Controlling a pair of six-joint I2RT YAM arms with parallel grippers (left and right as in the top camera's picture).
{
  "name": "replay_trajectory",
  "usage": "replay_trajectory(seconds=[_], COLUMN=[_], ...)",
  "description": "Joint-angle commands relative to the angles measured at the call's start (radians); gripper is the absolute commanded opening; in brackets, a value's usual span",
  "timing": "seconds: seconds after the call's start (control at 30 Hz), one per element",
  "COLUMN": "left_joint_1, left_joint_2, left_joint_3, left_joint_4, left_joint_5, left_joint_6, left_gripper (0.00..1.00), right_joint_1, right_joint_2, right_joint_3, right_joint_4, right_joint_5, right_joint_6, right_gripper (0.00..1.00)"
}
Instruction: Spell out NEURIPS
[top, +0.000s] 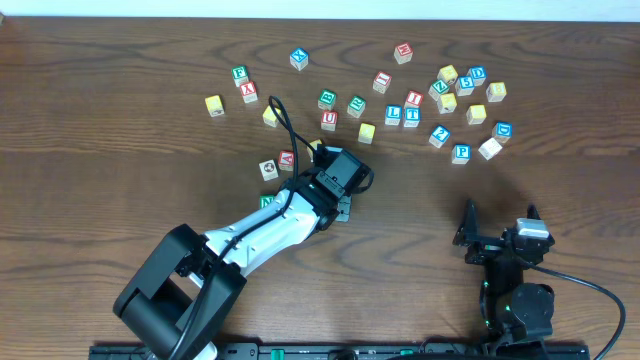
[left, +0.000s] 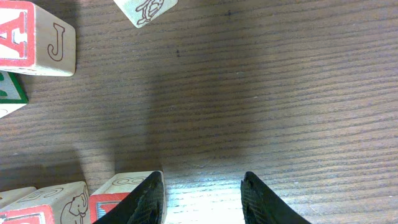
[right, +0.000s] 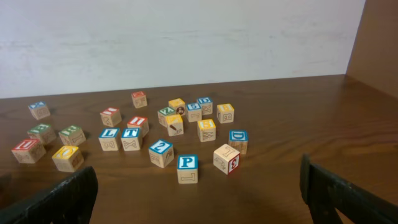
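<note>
The left tool (left: 202, 186) stands at a narrow gap, with bare wood showing between its two dark fingers (left: 149, 202) and nothing gripped. Its left finger sits just beside a red-edged cube (left: 118, 198); I cannot tell whether they touch. A cube printed with an elephant (left: 62, 210) lies next to that one, and a cube showing A and J (left: 34, 37) is at 10 o'clock in the left wrist view. The right tool (top: 499, 218) is spread wide and holds nothing.

The task's lettered cubes lie scattered across the far half of the tabletop (top: 100, 150). From the left tool, the red U cube (top: 328, 120) is at 12 o'clock and the red I cube (top: 414, 99) at 1 o'clock. The blue P cube (top: 461, 153) is at 11 o'clock from the right tool. Most other letters are too small to read.

Open wood spreads between the two tools and along the near edge, and the left third is bare.

The left arm (top: 260, 230) reaches from its base at 7 o'clock toward 1 o'clock. The right arm (top: 515, 290) is folded close to the near edge, its tool pointing to 12 o'clock.
</note>
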Motion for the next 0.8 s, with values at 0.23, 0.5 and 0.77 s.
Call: replay_trajectory(seconds=[0.23,0.5,0.77], left_joint_1=[0.002,0.002,0.002], left_joint_2=[0.012,0.012,0.012], left_joint_3=[0.023,0.018,0.018], left_joint_4=[-0.018,-0.029,-0.029], left_joint_5=[-0.013,-0.013,-0.024], left_joint_6=[0.013,0.014,0.013], left_gripper=[0.40,0.40,0.40], right_joint_1=[0.001,0.001,0.001], right_joint_2=[-0.002,-0.002,-0.002], right_joint_3=[-0.002,-0.002,-0.002], right_joint_4=[-0.005,-0.005,-0.005], right_joint_5=[0.002,0.002,0.001], right_joint_6=[-0.008,-0.008,-0.008], right_gripper=[0.99,0.99,0.99])
